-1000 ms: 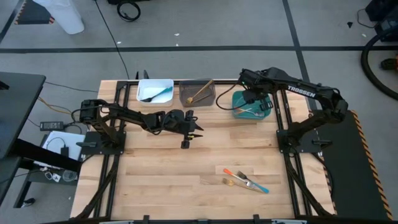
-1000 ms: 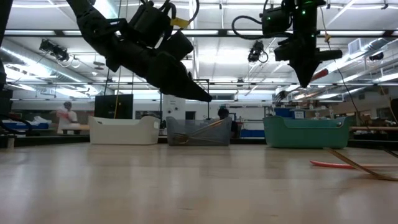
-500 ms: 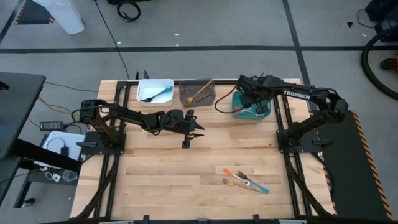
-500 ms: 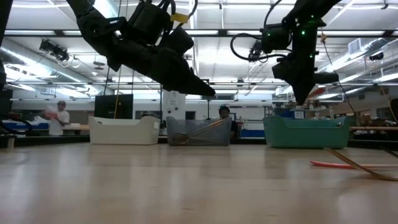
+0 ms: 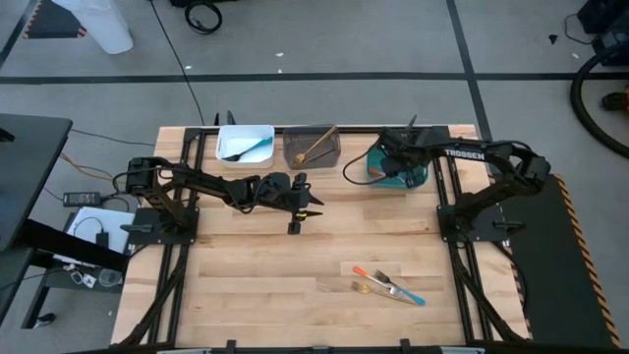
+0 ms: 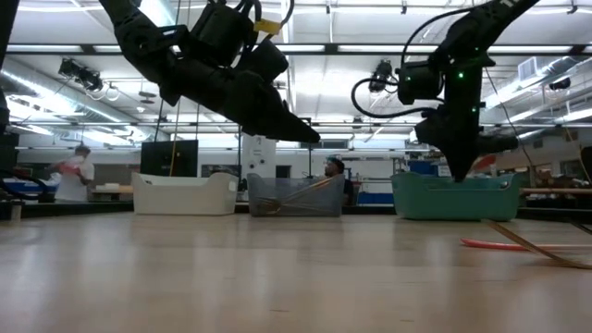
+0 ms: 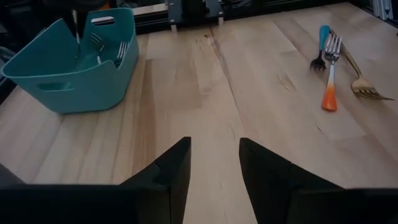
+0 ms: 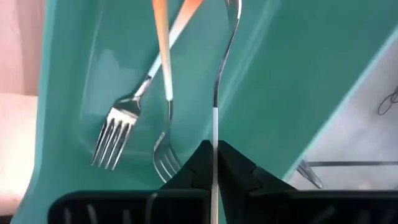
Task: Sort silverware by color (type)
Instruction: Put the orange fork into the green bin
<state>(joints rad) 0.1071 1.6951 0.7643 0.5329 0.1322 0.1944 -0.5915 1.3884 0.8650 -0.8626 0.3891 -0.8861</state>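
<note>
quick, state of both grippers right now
left gripper: open, empty, hovering over the table.
right gripper: shut on a fork, just above the teal bin.

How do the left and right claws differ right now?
The left claw is open and empty; the right claw is shut on a fork. The left claw hangs over bare table; the right claw hangs at the teal bin. Both are dark two-finger claws.

table (image 5: 246, 285): wood | three bins (image 5: 313, 147) at back | loose forks (image 5: 388, 286) near front
</note>
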